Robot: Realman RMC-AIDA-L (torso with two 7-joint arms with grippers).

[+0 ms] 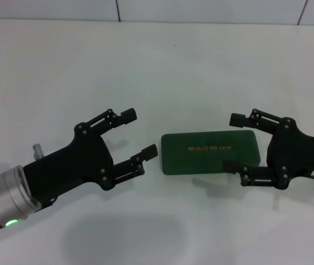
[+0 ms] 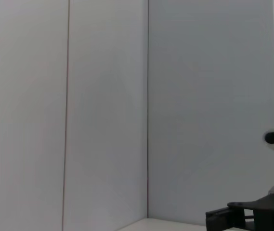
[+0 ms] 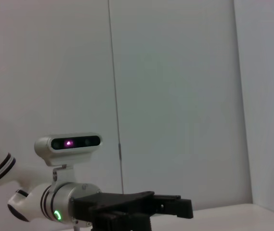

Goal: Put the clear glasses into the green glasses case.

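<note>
Green glasses case [image 1: 212, 153] lies shut on the white table [image 1: 157, 66], between the wide-open left gripper [image 1: 140, 133] and the wide-open right gripper [image 1: 235, 143], whose fingers straddle its end; glasses unseen

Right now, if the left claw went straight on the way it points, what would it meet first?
Either the green glasses case or, past it, the open right gripper: the open left claw points level across the table, though its height above the table is unclear, so whether it would pass over the case can't be told.

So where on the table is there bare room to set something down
Free: the white table beyond the closed green glasses case, and the near strip in front. Crowded: the case's ends, flanked by the open left gripper and right gripper.
</note>
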